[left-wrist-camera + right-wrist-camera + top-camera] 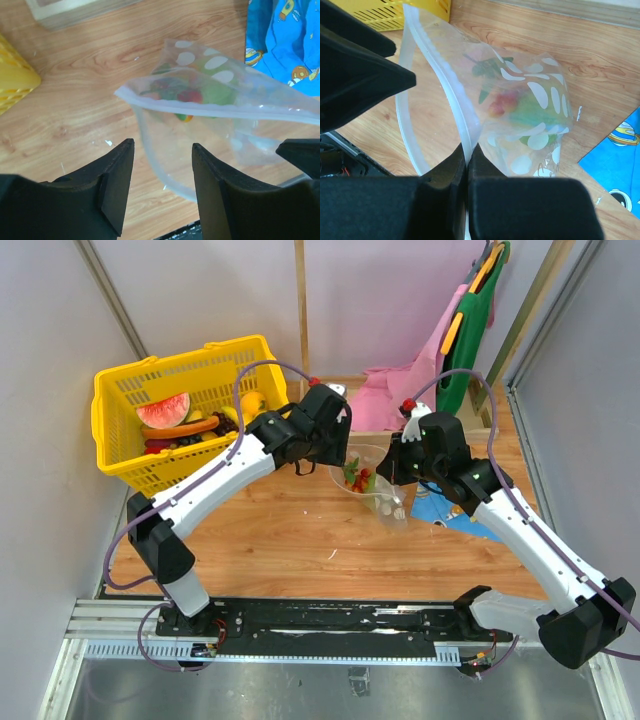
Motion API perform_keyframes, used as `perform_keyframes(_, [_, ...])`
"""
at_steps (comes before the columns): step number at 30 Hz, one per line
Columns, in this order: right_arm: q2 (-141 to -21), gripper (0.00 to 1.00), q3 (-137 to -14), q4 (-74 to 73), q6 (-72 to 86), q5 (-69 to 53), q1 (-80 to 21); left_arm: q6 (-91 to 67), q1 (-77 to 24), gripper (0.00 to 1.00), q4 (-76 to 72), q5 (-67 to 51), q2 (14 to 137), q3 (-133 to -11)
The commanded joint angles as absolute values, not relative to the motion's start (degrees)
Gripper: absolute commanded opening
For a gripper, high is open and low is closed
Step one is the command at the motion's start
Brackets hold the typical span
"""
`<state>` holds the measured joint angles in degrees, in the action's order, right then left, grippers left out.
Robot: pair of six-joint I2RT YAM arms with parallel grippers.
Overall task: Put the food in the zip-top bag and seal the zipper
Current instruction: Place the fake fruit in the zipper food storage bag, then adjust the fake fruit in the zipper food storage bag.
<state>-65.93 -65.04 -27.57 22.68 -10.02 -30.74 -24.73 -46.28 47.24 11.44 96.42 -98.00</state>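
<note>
The clear dotted zip-top bag (372, 490) hangs open over the wooden table between my grippers. Red and green toy food (182, 95) sits inside it and also shows in the right wrist view (512, 107). My right gripper (468, 156) is shut on one side of the white zipper (451, 95), holding the mouth up; in the top view this gripper (393, 468) is at the bag's right. My left gripper (162, 146) is open and empty, just above the mouth's other, curved rim (160, 170); in the top view it (340, 455) is at the bag's left.
A yellow basket (120, 390) with more toy food, including a watermelon slice (163, 410), stands at the back left. A blue patterned cloth (455, 515) lies right of the bag. Pink cloth (395, 400) and a wooden box edge sit behind.
</note>
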Motion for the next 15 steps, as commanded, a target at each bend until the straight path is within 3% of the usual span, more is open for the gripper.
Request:
perform_keyframes(1, [-65.84, 0.01, -66.00, -26.23, 22.68, -8.93, -30.40, -29.98, -46.76, 0.54, 53.78, 15.46, 94.22, -100.01])
perform_keyframes(11, [-66.10, 0.01, -65.71, -25.84, 22.81, -9.28, -30.41, -35.87, -46.76, 0.52, 54.48, 13.99, 95.15, -96.03])
perform_keyframes(15, [-66.01, 0.01, -65.54, -25.84, 22.64, -9.15, -30.39, -36.26, -46.76, 0.38, 51.26, 10.51, 96.61, -94.97])
